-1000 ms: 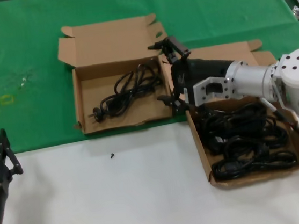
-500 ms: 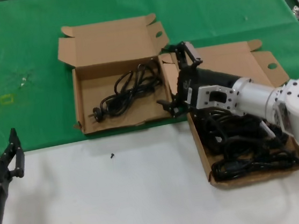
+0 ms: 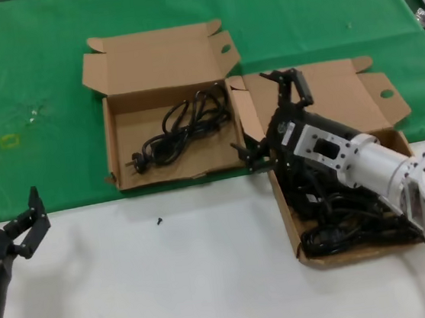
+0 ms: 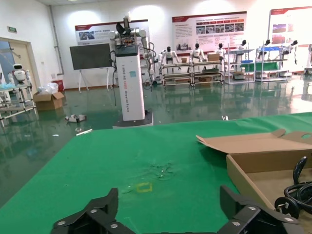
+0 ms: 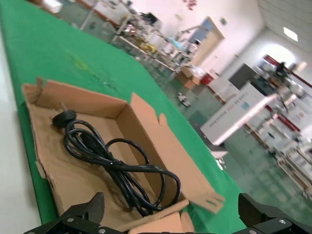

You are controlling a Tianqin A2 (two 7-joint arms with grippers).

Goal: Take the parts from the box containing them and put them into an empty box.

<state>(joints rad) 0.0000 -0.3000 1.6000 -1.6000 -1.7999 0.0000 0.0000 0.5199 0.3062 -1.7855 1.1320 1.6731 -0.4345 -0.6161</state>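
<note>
The left carton [image 3: 155, 58], lid ears spread flat, holds one black coiled cord [image 3: 178, 128]. The right carton [image 3: 335, 91], one lid ear bent inward, holds several black cords [image 3: 348, 205]. My right gripper [image 3: 271, 118] is open and empty above the right carton's back left corner, beside the gap between the cartons. In the right wrist view its gripper [image 5: 170, 222] faces the left carton [image 5: 161, 141] and its cord [image 5: 112, 161]. My left gripper [image 3: 27, 226] is open and empty at the near left, over the cloth's edge. The left wrist view [image 4: 168, 219] shows green cloth and the carton's side [image 4: 248, 183].
A green cloth [image 3: 33, 64] covers the far half of the table, with white tabletop [image 3: 173, 286] in front. A small yellow ring [image 3: 9, 141] lies on the cloth at the left. A tiny black bit [image 3: 159, 221] lies on the white surface.
My right gripper has drawn back from the left carton's edge towards the right carton and turned, still open and empty. My left gripper has opened at the near left.
</note>
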